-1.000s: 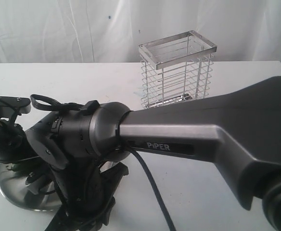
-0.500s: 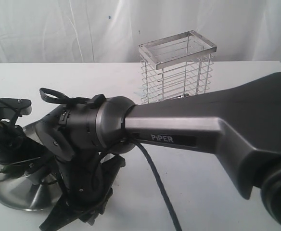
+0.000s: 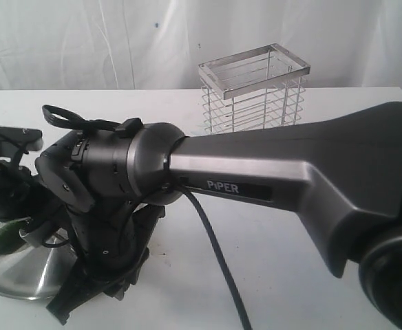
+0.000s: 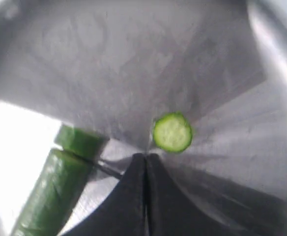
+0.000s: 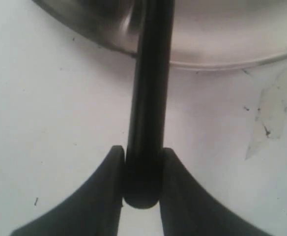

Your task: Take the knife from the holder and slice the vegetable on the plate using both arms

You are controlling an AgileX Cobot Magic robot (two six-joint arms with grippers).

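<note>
The white bench point(image 3: 277, 295) carries everything. The right arm point(image 3: 290, 165), marked PiPER, fills most of the exterior view, reaching from 4 o'clock across the middle toward 8 o'clock. The smaller left arm point(image 3: 1, 185) sits at 9 o'clock. The wire holder point(image 3: 252, 96) stands at 1 o'clock, well apart from the work, and no knife shows in it.

The steel plate point(image 3: 22, 278) lies at 8 o'clock, partly hidden under both arms. On the plate, toward the 10 o'clock side of its visible part, rests the green vegetable point(image 3: 5, 234). The left wrist view shows a short stub parted from the vegetable's longer body by a thin dark line, which is probably the blade in the cut. One round slice point(image 4: 172, 132) lies flat on the plate, apart from the rest.

The right pincer point(image 5: 142, 150) is clamped on the black handle of the knife point(image 5: 148, 98), which runs out over the plate's rim. The left pincer point(image 4: 146, 156) is nearly closed, probably on something thin, beside the vegetable and not gripping it.

The step in hand appears to be slicing, with one piece off and another cut under way. The next move calls for pressing the blade straight through to the plate while the vegetable is kept from rolling, since nothing pins it now
</note>
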